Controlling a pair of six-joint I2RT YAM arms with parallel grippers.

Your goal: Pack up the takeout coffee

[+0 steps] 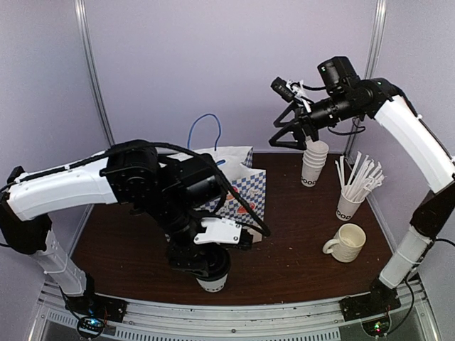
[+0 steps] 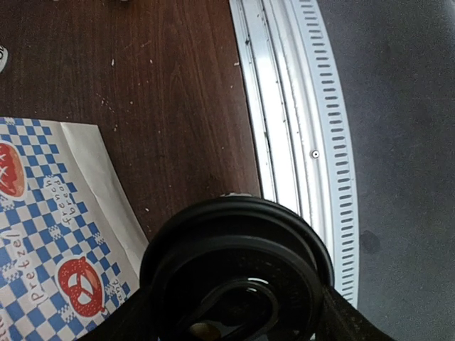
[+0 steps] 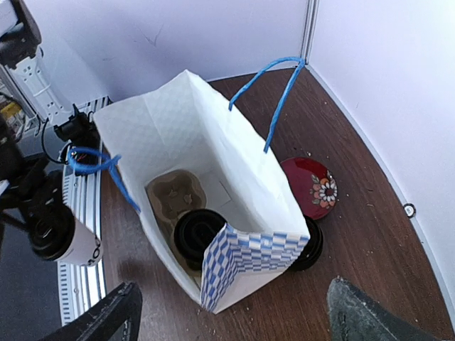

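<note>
Front edge: a metal rail point(image 2: 298, 142) runs along the near side of the tabletop point(image 1: 284, 263); the gripped cup is held in the air near it.
Other edges: walls close off the back and the right side.
Open room: bare wood between the paper bag point(image 1: 242, 192) and the mug point(image 1: 347, 243), and in front of the bag on the right.
Lidded cups: two. One point(image 3: 199, 236) is down inside the open bag; the other point(image 1: 213, 278) is held in the air near the front edge, outside the bag.
Pulp carrier point(image 3: 173, 193): one, at the bottom of the bag, with the bagged cup seated in it.
Other items: one stack of lidless cups point(image 1: 314, 162), one cup of white straws point(image 1: 350, 202), one mug, one red plate point(image 3: 311, 186), and one black round object point(image 3: 313, 249) behind the bag that is too hidden to name.
Left gripper point(image 1: 205, 261): partly closed, with a finger against each side of the front cup's black lid.
Right gripper point(image 3: 234, 320): spread wide and empty, high above the back right, over the cup stack.
</note>
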